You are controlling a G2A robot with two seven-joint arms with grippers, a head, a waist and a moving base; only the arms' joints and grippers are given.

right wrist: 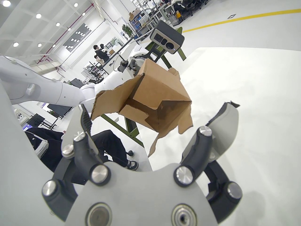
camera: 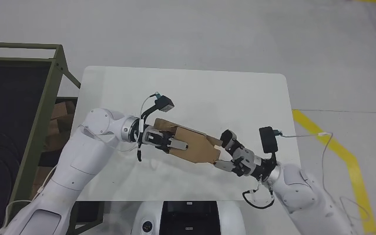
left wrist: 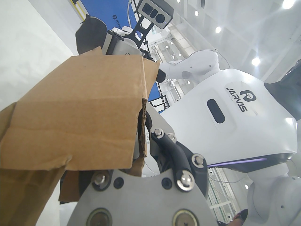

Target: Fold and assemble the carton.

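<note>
While the left hand (camera: 171,142) clamps the carton (camera: 194,150), its flaps hang open; the right hand (camera: 222,153) gapes apart.

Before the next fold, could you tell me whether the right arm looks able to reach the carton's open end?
Probably yes: the right gripper, open, faces the carton at its open end, nothing between; the left gripper holds the far end.

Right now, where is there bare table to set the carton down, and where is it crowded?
Bare: the far half of the table, beyond the carton. Crowded: the near middle, where the left gripper and right gripper flank the carton.
</note>
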